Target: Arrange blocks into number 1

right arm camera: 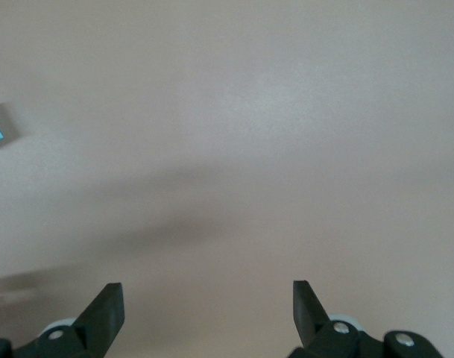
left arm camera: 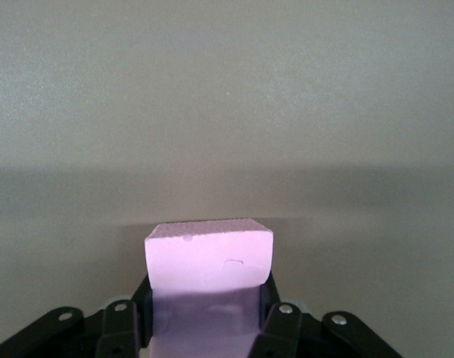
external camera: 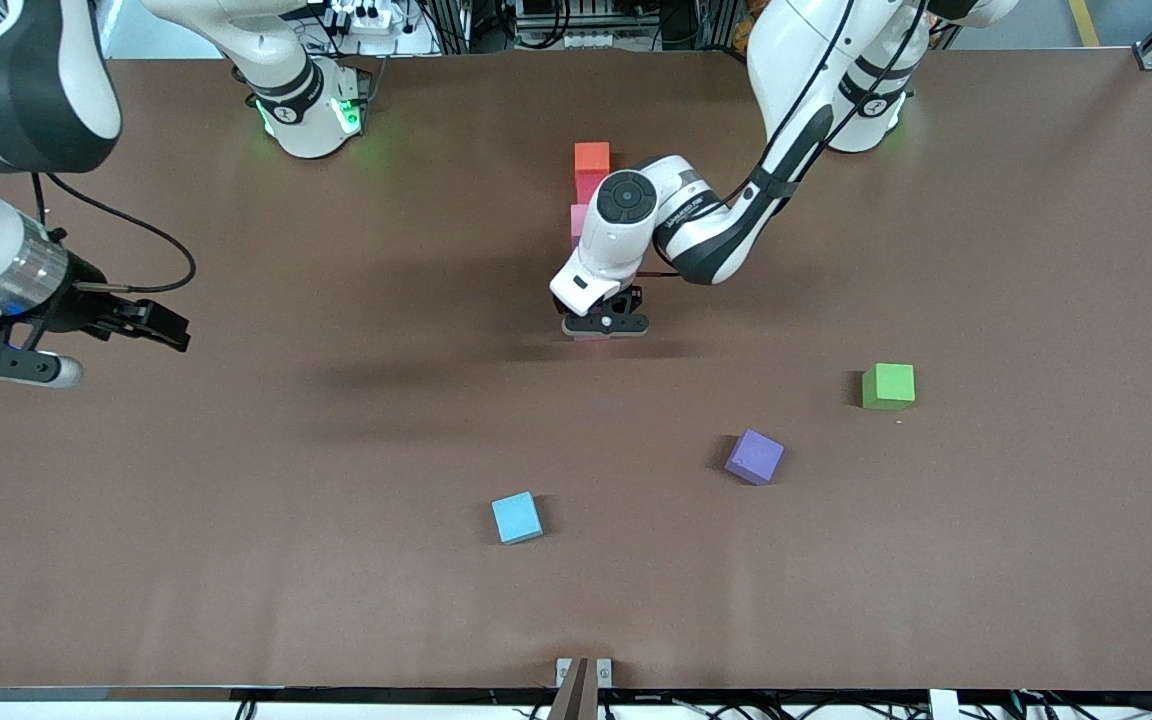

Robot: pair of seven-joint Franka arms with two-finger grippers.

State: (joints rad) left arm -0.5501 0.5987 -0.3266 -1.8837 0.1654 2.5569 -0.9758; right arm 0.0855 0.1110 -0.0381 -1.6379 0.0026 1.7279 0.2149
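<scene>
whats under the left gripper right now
A pink block sits clamped in the left gripper, at the near end of the column of blocks. The arm covers the column's middle, so those blocks can't be seen.

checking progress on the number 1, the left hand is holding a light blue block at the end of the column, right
Not quite: the left hand is shut on a pink block, as the left wrist view shows. It does sit at the end of the column, nearer the camera than the orange block. The light blue block lies loose on the table.
</scene>
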